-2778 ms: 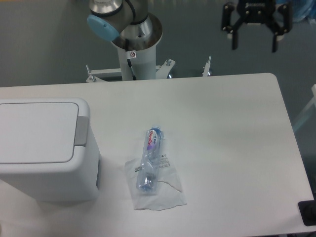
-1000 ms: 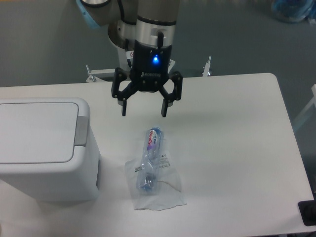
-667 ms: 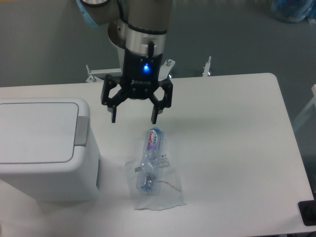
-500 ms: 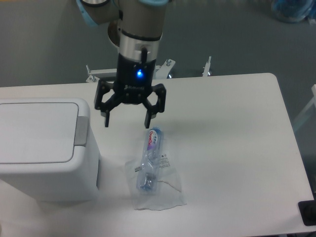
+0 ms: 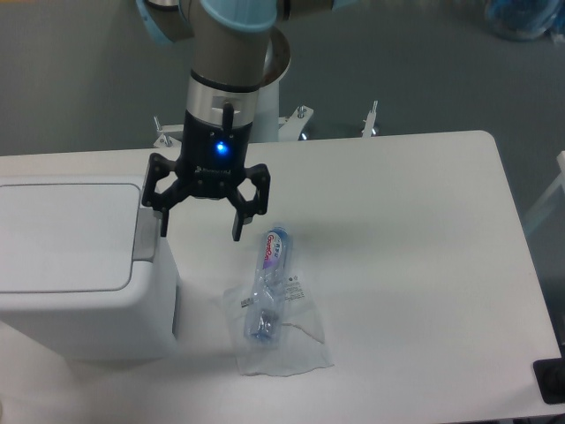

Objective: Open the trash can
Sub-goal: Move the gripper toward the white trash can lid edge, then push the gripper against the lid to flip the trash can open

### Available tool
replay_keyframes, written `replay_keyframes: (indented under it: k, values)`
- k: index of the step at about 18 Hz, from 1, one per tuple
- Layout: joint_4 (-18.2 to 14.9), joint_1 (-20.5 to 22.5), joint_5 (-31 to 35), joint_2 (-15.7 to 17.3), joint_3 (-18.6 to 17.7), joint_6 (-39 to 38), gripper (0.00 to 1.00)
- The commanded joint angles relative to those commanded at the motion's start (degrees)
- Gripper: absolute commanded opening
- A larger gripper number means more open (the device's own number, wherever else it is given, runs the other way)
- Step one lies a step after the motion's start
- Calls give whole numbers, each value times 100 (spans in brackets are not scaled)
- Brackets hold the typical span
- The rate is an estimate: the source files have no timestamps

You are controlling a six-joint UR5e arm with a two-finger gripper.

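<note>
1. Pincer (image 5: pixel 201 230) has slid left and a bit lower since half a second ago, so it now hangs by the right edge of the trash can (image 5: pixel 79 265).
2. Its two fingers are spread wide, holding nothing.
3. Trash can sits at the left end of the table (image 5: pixel 406 265), lid flat and shut.
4. Clear bottle (image 5: pixel 267 283) lies on a plastic bag (image 5: pixel 291 340), just right of the bin.

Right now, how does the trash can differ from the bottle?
The trash can is a large boxy white bin standing upright with its lid shut; the bottle is small, clear and blue-labelled, lying on its side on a transparent plastic wrapper. Both rest on the white table, untouched by the open gripper.
</note>
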Motion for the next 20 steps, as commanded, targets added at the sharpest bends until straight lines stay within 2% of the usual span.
replay_keyframes:
  k: [20]
  values:
    - [0, -35, 18, -79, -53, 0, 100]
